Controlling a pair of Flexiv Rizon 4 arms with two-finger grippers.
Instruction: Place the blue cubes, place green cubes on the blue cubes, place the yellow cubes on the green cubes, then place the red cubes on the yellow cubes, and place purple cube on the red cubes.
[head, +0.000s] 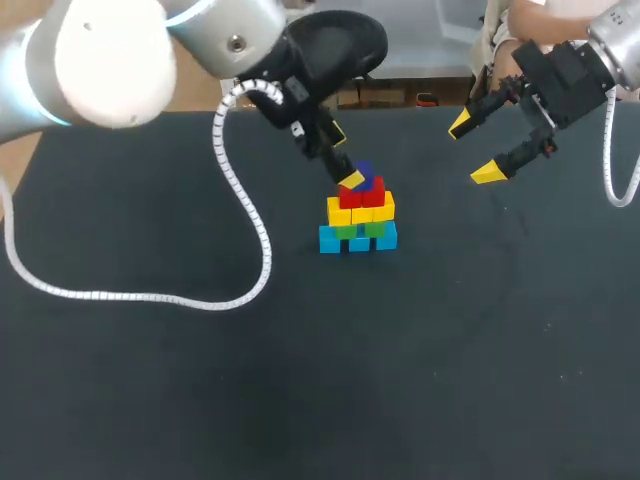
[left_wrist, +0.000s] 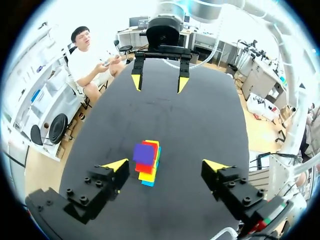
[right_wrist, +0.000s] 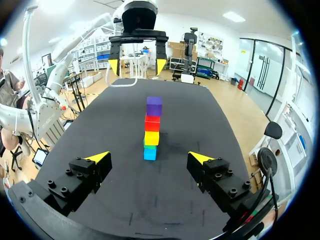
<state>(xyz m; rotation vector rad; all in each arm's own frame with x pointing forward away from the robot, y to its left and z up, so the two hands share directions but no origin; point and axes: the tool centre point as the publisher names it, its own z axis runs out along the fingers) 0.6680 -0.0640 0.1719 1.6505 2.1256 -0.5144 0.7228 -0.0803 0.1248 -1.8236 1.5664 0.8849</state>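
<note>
A pyramid of cubes stands mid-table: blue cubes (head: 358, 240) at the base, green cubes (head: 362, 229), yellow cubes (head: 360, 211), red cubes (head: 361, 194) and a purple cube (head: 365, 172) on top. My left gripper (head: 344, 156) hangs open just above the stack. In its wrist view the purple cube (left_wrist: 144, 154) sits below and between the spread fingers of the left gripper (left_wrist: 166, 165), touching neither. My right gripper (head: 474, 148) stands open, raised off to the stack's far right. From its wrist view the right gripper (right_wrist: 149, 158) faces the stack side-on, with the purple cube (right_wrist: 154, 106) uppermost.
The left arm's white coiled cable (head: 240, 215) trails over the black table (head: 150, 400) to the left of the stack. Each wrist view shows the other gripper across the stack: right gripper (left_wrist: 159, 82), left gripper (right_wrist: 138, 65).
</note>
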